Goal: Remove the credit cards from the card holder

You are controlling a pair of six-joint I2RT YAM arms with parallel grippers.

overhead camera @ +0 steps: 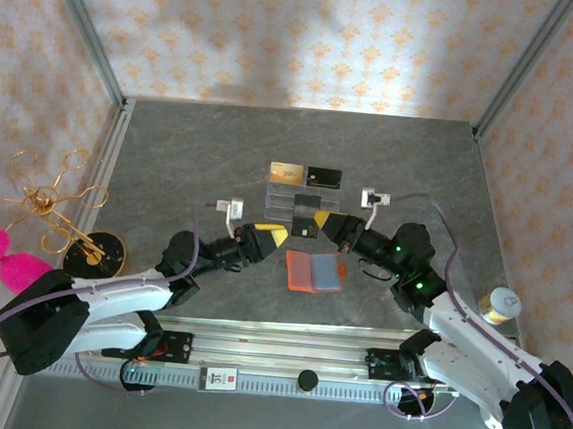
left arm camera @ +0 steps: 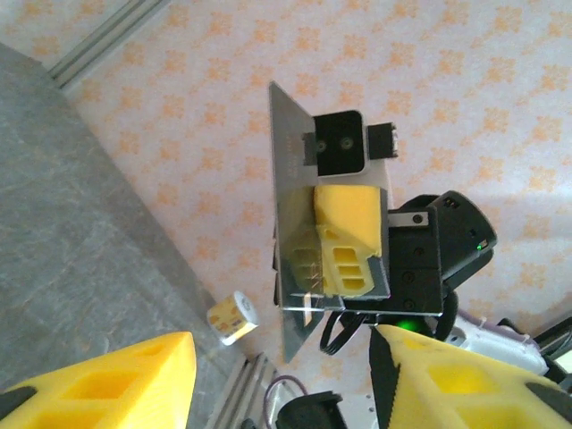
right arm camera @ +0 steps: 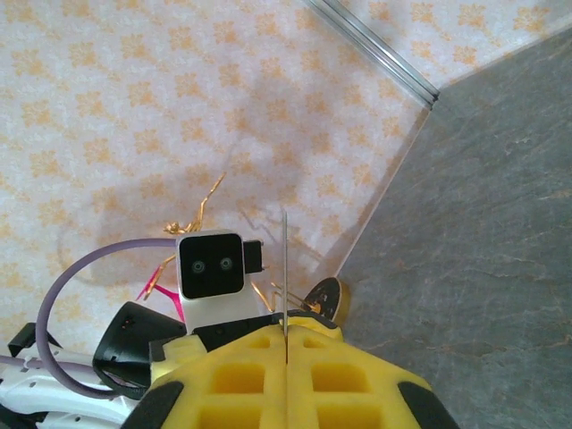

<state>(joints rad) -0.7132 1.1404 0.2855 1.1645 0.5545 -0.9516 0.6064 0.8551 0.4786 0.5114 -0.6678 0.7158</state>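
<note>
The card holder [overhead camera: 314,272] lies open and flat on the grey table, its orange-red half to the left and its grey-blue half to the right. My right gripper [overhead camera: 319,219] is shut on a thin dark card [overhead camera: 305,216] just above and behind the wallet. In the right wrist view that card [right arm camera: 284,268] stands edge-on between the closed yellow fingers [right arm camera: 241,375]. My left gripper [overhead camera: 276,237] faces it from the left, open, a little apart from the card [left arm camera: 293,223]. On the clear rack [overhead camera: 303,198] rest a gold card [overhead camera: 288,173] and a black card [overhead camera: 324,177].
A gold wire stand [overhead camera: 51,204] with pink pompoms sits at the table's left edge. A small yellow-patterned jar [overhead camera: 499,305] stands at the right edge and also appears in the left wrist view [left arm camera: 231,317]. A metal rail [overhead camera: 284,355] runs along the front.
</note>
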